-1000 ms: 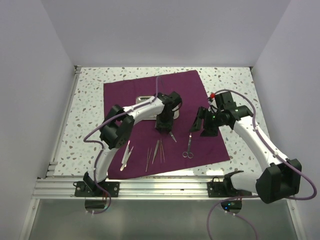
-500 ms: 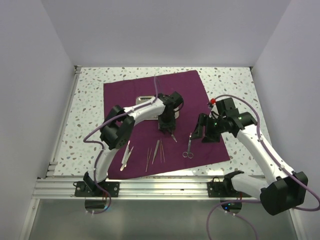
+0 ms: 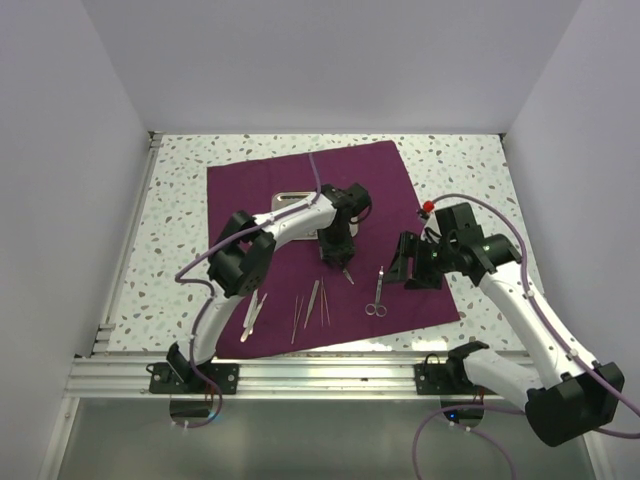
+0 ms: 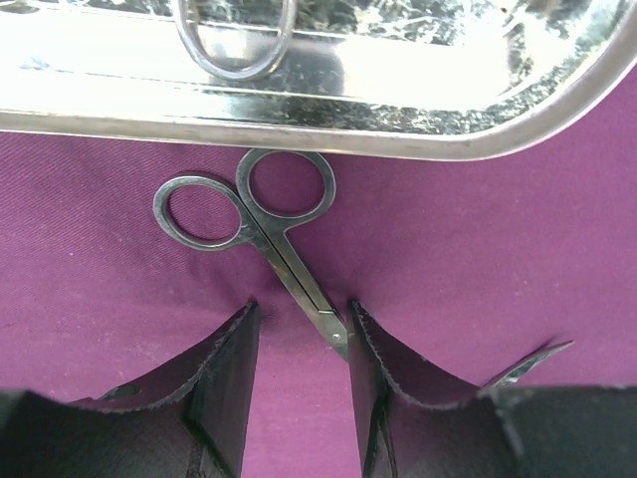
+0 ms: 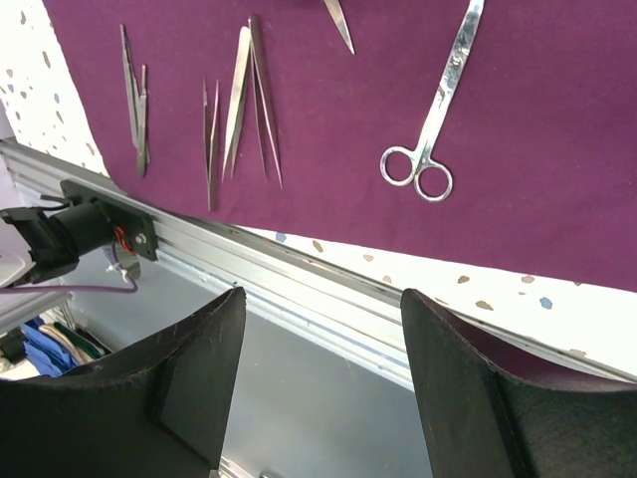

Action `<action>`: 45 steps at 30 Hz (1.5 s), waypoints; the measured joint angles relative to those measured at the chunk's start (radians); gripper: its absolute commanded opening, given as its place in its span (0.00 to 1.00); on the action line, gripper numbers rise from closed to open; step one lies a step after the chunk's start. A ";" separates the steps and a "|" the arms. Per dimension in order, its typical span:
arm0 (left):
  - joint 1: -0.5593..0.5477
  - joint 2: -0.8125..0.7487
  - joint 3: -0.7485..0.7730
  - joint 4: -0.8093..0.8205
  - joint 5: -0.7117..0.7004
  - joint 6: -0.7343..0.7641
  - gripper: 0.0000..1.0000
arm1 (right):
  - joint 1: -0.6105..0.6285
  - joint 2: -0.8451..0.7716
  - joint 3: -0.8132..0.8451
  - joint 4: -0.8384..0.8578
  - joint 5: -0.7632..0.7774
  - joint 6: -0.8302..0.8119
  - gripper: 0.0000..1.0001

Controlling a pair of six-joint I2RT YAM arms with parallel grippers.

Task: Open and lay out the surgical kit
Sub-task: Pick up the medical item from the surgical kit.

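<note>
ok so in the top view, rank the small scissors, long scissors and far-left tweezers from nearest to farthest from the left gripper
From the left gripper:
1. small scissors, right at its fingertips.
2. long scissors, further to the right on the cloth.
3. far-left tweezers, near the cloth's near left corner.

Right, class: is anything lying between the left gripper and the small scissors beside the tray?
Nothing visible does. The left gripper is open, its fingers either side of the pivot of the small scissors on bare cloth. The tray lies beyond the ring handles, not between.
</note>
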 measured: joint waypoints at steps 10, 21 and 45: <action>0.003 0.027 0.029 -0.053 -0.012 -0.026 0.16 | 0.000 -0.046 -0.055 0.008 -0.003 0.001 0.68; 0.007 -0.018 -0.050 0.011 -0.003 -0.023 0.00 | 0.000 -0.082 -0.064 0.007 0.000 0.000 0.68; -0.031 -0.202 -0.112 -0.003 0.327 0.449 0.00 | 0.000 -0.091 0.082 0.005 0.035 -0.070 0.70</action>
